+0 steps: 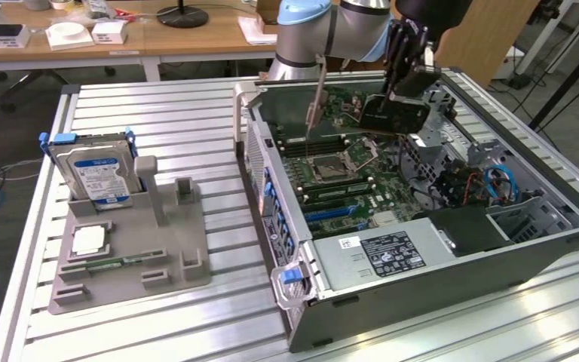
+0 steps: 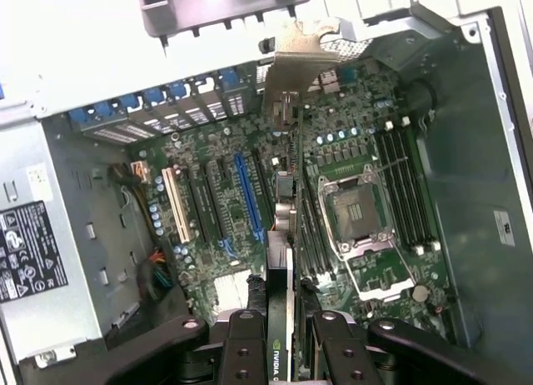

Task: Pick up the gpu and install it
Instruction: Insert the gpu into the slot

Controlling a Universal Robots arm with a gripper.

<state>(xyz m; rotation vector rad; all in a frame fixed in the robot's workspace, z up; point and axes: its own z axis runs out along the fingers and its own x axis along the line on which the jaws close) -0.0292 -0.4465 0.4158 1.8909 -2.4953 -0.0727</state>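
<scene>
My gripper [image 1: 402, 92] hangs over the far part of the open computer case [image 1: 269, 162], shut on the gpu [image 1: 390, 113]. The gpu is a dark flat card held on edge in the air above the motherboard [image 1: 335, 177], its silver bracket [image 1: 320, 98] pointing toward the case's rear wall. In the wrist view the gpu [image 2: 287, 260] shows edge-on between my black fingers [image 2: 246, 343], with its bracket [image 2: 301, 64] at the far end. It hovers between the blue slot [image 2: 247, 197] and the processor socket [image 2: 358, 214], apart from the board.
A grey fixture [image 1: 159, 249] on the slatted table at the exterior view's left holds an upright hard drive [image 1: 93, 170], a processor chip [image 1: 88, 240] and a green memory stick [image 1: 118, 262]. Inside the case sit a power supply [image 1: 390, 253], a drive cage and cables [image 1: 496, 185].
</scene>
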